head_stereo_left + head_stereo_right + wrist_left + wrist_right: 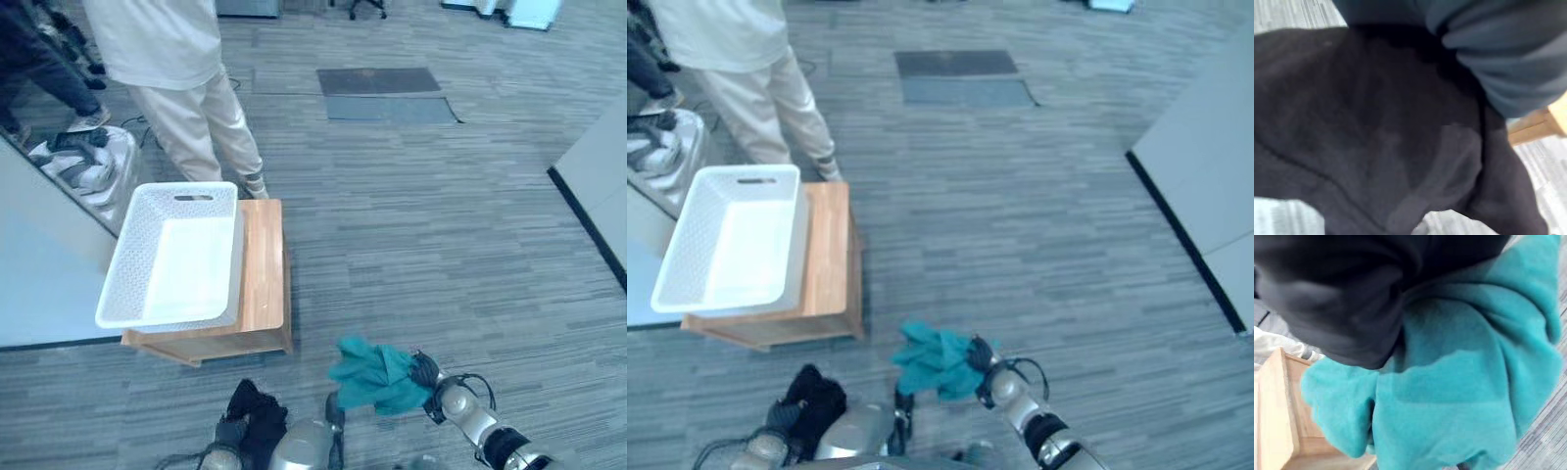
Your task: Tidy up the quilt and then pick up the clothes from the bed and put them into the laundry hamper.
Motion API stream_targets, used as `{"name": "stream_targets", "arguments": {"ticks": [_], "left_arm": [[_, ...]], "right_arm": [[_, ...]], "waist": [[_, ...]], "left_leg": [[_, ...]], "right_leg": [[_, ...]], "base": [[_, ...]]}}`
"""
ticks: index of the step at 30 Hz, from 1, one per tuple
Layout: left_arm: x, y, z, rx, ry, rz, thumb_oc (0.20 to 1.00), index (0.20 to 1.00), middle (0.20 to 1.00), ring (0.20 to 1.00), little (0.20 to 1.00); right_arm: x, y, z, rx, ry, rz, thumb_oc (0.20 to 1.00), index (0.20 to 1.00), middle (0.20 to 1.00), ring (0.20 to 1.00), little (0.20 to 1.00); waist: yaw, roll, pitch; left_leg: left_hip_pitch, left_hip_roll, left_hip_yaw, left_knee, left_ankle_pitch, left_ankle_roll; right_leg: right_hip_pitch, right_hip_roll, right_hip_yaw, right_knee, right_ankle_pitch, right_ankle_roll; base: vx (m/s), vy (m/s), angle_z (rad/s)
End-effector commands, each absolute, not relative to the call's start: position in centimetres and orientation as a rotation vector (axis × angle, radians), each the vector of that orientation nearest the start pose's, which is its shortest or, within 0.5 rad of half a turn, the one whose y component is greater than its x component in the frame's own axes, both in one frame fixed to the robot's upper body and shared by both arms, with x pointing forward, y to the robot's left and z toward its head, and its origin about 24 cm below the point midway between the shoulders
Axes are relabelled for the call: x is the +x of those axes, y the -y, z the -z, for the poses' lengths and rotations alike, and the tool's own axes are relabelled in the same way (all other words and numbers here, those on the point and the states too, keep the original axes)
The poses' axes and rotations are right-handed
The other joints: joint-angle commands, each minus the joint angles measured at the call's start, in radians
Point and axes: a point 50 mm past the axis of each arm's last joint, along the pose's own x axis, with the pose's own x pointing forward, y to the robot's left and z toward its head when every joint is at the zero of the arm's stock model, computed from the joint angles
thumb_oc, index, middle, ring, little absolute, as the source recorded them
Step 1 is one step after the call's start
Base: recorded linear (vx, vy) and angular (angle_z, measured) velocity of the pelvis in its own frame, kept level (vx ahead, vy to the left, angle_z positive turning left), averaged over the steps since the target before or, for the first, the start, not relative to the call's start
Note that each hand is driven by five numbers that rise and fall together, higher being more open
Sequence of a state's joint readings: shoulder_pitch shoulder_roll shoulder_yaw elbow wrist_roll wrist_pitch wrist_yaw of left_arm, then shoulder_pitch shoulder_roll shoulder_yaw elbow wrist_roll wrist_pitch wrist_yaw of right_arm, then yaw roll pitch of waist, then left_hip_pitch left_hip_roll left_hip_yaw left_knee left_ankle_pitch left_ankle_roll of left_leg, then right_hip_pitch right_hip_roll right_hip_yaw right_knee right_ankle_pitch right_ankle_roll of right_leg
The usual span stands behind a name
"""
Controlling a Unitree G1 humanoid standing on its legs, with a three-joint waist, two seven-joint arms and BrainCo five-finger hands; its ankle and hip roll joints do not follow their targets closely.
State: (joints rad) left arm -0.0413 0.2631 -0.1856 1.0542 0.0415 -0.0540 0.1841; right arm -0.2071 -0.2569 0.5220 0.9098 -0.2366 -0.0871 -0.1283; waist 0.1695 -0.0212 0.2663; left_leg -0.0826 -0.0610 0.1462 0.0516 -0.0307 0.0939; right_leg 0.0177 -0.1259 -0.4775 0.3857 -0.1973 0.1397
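Right hand [428, 373]: carried low over the floor, dark cover showing, fingers buried in a bunched teal garment [377, 376]; the cloth hangs from it in a loose clump, so it is evidently gripped, though how the fingers close on it cannot be told. Left hand [227, 432]: likewise low, with a black garment [258, 409] heaped over it; the left wrist view is mostly dark cloth, fingers hidden, state cannot be told. Both garments are held clear of the floor and close in front of the body, judged to be a carrying posture on the way to the drop. Ahead of the left hand and well apart from it: a white perforated laundry hamper [132, 259], open-topped and holding nothing visible, set on a low wooden stand [265, 274] that serves as its surface; the hamper overhangs the stand's far-left edge. Raising the hamper in this way probably puts its rim within reach of the hands. Just beyond the stand: a person [186, 88] in light trousers, standing. Left of the hamper: a pale flat panel [39, 264], and past it a bundle of grey and white cloth [83, 162]. Floor [411, 225]: grey striped carpet tiles, with a darker mat [382, 93] farther off.
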Motion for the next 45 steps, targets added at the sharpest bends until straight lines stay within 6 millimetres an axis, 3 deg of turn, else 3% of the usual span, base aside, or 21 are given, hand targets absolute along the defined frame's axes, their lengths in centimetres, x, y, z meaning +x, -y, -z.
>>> {"name": "stream_targets", "arguments": {"ticks": [1,3,6,8,11,13,14,16,17,19,20,24,25,26,28,33,35,37,41,43,45], "left_arm": [[15.0,-22.1,13.7,0.459,-0.893,-0.081,0.200,0.200,0.200,0.200,0.200],[15.4,-21.7,13.6,0.469,-0.875,-0.065,0.200,0.200,0.200,0.200,0.200],[15.5,-21.5,13.6,0.484,-0.867,-0.043,0.200,0.200,0.200,0.200,0.200],[15.1,-22.0,13.7,0.485,-0.882,-0.062,0.200,0.200,0.200,0.200,0.200],[13.4,-23.6,14.0,0.483,-0.935,-0.113,0.200,0.200,0.200,0.200,0.200],[12.2,-24.1,14.4,0.459,-0.975,-0.157,0.200,0.200,0.200,0.200,0.200],[11.8,-23.9,14.5,0.440,-0.982,-0.171,0.200,0.200,0.200,0.200,0.200],[11.3,-23.7,14.6,0.407,-0.988,-0.177,0.200,0.200,0.200,0.200,0.200],[11.3,-23.7,14.6,0.408,-0.988,-0.177,0.200,0.200,0.200,0.200,0.200],[10.0,-23.8,15.1,0.422,-1.038,-0.141,0.200,0.200,0.200,0.200,0.200],[9.2,-24.0,15.3,0.460,-1.085,-0.120,0.200,0.200,0.200,0.200,0.200],[9.2,-24.4,15.2,0.427,-1.074,-0.163,0.200,0.200,0.200,0.200,0.200],[9.9,-24.6,14.9,0.439,-1.054,-0.151,0.200,0.200,0.200,0.200,0.200],[10.3,-25.4,14.6,0.442,-1.044,-0.185,0.200,0.200,0.200,0.200,0.200],[11.0,-25.9,14.3,0.435,-1.022,-0.235,0.200,0.200,0.200,0.200,0.200],[11.2,-25.8,14.1,0.416,-0.996,-0.249,0.200,0.200,0.200,0.200,0.200],[12.6,-25.1,13.8,0.438,-0.950,-0.216,0.200,0.200,0.200,0.200,0.200],[13.3,-25.3,13.6,0.461,-0.934,-0.205,0.200,0.200,0.200,0.200,0.200],[12.2,-25.5,13.9,0.461,-0.955,-0.212,0.200,0.200,0.200,0.200,0.200],[12.6,-24.3,13.8,0.435,-0.920,-0.199,0.200,0.200,0.200,0.200,0.200],[12.9,-23.9,13.7,0.436,-0.904,-0.161,0.200,0.200,0.200,0.200,0.200]], "right_arm": [[23.8,16.9,8.7,-0.775,-0.496,-0.319,0.200,0.200,0.200,0.200,0.200],[23.5,17.5,8.8,-0.754,-0.511,-0.303,0.200,0.200,0.200,0.200,0.200],[22.2,19.3,9.6,-0.724,-0.583,-0.251,0.200,0.200,0.200,0.200,0.200],[21.9,19.4,9.8,-0.721,-0.597,-0.251,0.200,0.200,0.200,0.200,0.200],[21.8,18.4,10.1,-0.710,-0.602,-0.282,0.200,0.200,0.200,0.200,0.200],[22.3,18.1,9.8,-0.711,-0.584,-0.293,0.200,0.200,0.200,0.200,0.200],[22.8,18.0,9.4,-0.722,-0.558,-0.295,0.200,0.200,0.200,0.200,0.200],[23.4,18.5,9.1,-0.720,-0.559,-0.267,0.200,0.200,0.200,0.200,0.200],[23.4,18.5,9.1,-0.720,-0.559,-0.267,0.200,0.200,0.200,0.200,0.200],[23.1,18.5,9.5,-0.731,-0.586,-0.275,0.200,0.200,0.200,0.200,0.200],[22.4,19.7,10.1,-0.782,-0.635,-0.261,0.200,0.200,0.200,0.200,0.200],[22.7,18.0,9.9,-0.738,-0.596,-0.297,0.200,0.200,0.200,0.200,0.200],[22.8,17.8,9.9,-0.727,-0.585,-0.295,0.200,0.200,0.200,0.200,0.200],[23.6,17.0,9.3,-0.698,-0.552,-0.285,0.200,0.200,0.200,0.200,0.200],[25.2,16.3,7.7,-0.673,-0.472,-0.279,0.200,0.200,0.200,0.200,0.200],[25.7,16.7,6.8,-0.663,-0.426,-0.249,0.200,0.200,0.200,0.200,0.200],[25.9,18.2,6.0,-0.655,-0.398,-0.188,0.200,0.200,0.200,0.200,0.200],[25.8,19.0,5.6,-0.636,-0.384,-0.161,0.200,0.200,0.200,0.200,0.200],[27.5,18.5,2.7,-0.695,-0.229,-0.201,0.200,0.200,0.200,0.200,0.200],[28.3,19.0,0.7,-0.751,-0.139,-0.198,0.200,0.200,0.200,0.200,0.200],[29.0,19.8,-0.8,-0.807,-0.088,-0.172,0.200,0.200,0.200,0.200,0.200]], "waist": [[0.024,0.024,-0.043],[0.010,0.033,-0.055],[-0.031,0.051,-0.051],[-0.032,0.048,-0.053],[0.002,0.014,-0.056],[0.015,0.012,-0.059],[0.022,0.011,-0.045],[0.026,-0.004,-0.028],[0.027,-0.003,-0.028],[0.037,-0.001,-0.055],[0.048,0.000,-0.063],[0.060,-0.031,-0.063],[0.054,-0.044,-0.056],[0.037,-0.033,-0.025],[0.008,-0.005,0.016],[-0.021,0.013,0.001],[-0.047,0.014,-0.020],[-0.060,0.000,-0.039],[-0.068,-0.001,-0.057],[-0.092,0.008,-0.039],[-0.109,-0.001,-0.031]], "left_leg": [[0.055,0.059,0.079,-0.089,-0.016,-0.105],[0.078,0.067,-0.007,-0.100,-0.036,-0.113],[0.126,0.106,-0.240,-0.088,-0.109,-0.136],[0.135,0.118,-0.280,-0.082,-0.123,-0.150],[0.173,0.164,-0.318,-0.042,-0.184,-0.196],[0.135,0.212,-0.275,0.094,-0.140,-0.234],[0.067,0.253,-0.175,0.229,-0.059,-0.254],[-0.057,0.300,0.064,0.400,-0.055,-0.207],[-0.057,0.301,0.065,0.402,-0.056,-0.207],[-0.084,0.164,0.178,0.261,-0.156,-0.172],[-0.104,0.117,0.182,0.188,-0.103,-0.151],[-0.012,0.077,0.147,0.046,-0.090,-0.129],[0.034,0.085,0.168,0.017,-0.097,-0.125],[0.070,0.126,0.170,0.024,-0.102,-0.129],[0.085,0.175,0.149,-0.002,-0.074,-0.144],[0.108,0.160,0.023,-0.028,-0.090,-0.147],[0.130,0.163,-0.142,-0.061,-0.112,-0.161],[0.128,0.181,-0.184,-0.049,-0.134,-0.183],[0.115,0.250,-0.189,0.028,-0.126,-0.240],[0.050,0.272,-0.080,0.133,-0.077,-0.240],[0.011,0.234,0.049,0.223,-0.119,-0.212]], "right_leg": [[0.001,-0.006,-0.011,-0.147,0.068,0.037],[-0.015,-0.046,0.049,-0.247,0.077,0.024],[-0.033,-0.161,0.255,-0.352,0.169,0.056],[-0.025,-0.182,0.245,-0.354,0.187,0.064],[0.027,-0.182,0.108,-0.361,0.162,0.085],[0.045,-0.157,0.061,-0.357,0.137,0.077],[0.088,-0.139,0.004,-0.378,0.122,0.056],[0.166,-0.083,-0.075,-0.473,0.114,0.012],[0.166,-0.083,-0.073,-0.473,0.114,0.012],[0.177,-0.033,-0.069,-0.473,0.085,0.018],[0.165,-0.004,-0.054,-0.473,0.090,0.015],[0.158,0.036,-0.047,-0.451,0.109,0.011],[0.124,0.046,-0.076,-0.331,0.102,0.026],[0.011,0.015,-0.067,-0.064,0.154,0.122],[-0.142,0.001,-0.033,0.148,0.225,0.122],[-0.128,-0.122,0.067,-0.085,0.182,0.110],[-0.074,-0.154,0.354,-0.301,0.186,0.071],[-0.021,-0.144,0.373,-0.360,0.156,0.072],[0.037,-0.092,0.280,-0.431,0.125,0.046],[0.094,-0.082,0.215,-0.473,0.116,0.033],[0.112,-0.067,0.178,-0.473,0.101,0.009]], "base": [[0.67,-0.181,1.63],[0.46,-0.152,1.29],[0.53,-0.358,1.73],[0.41,-0.418,2.30],[0.56,-0.631,1.37],[0.32,-0.351,1.43],[0.13,-0.228,1.37],[0.25,-0.449,1.53],[0.22,-0.372,1.00],[0.38,-0.162,0.24],[0.47,-0.153,0.30],[0.25,-0.084,0.19],[0.33,-0.168,0.09],[0.21,-0.182,0.21],[0.09,-0.109,0.53],[0.33,-0.114,0.68],[0.45,-0.412,1.44],[0.39,-0.514,1.53],[0.35,-0.491,1.63],[0.09,-0.260,0.58],[0.03,-0.230,0.77]]}}
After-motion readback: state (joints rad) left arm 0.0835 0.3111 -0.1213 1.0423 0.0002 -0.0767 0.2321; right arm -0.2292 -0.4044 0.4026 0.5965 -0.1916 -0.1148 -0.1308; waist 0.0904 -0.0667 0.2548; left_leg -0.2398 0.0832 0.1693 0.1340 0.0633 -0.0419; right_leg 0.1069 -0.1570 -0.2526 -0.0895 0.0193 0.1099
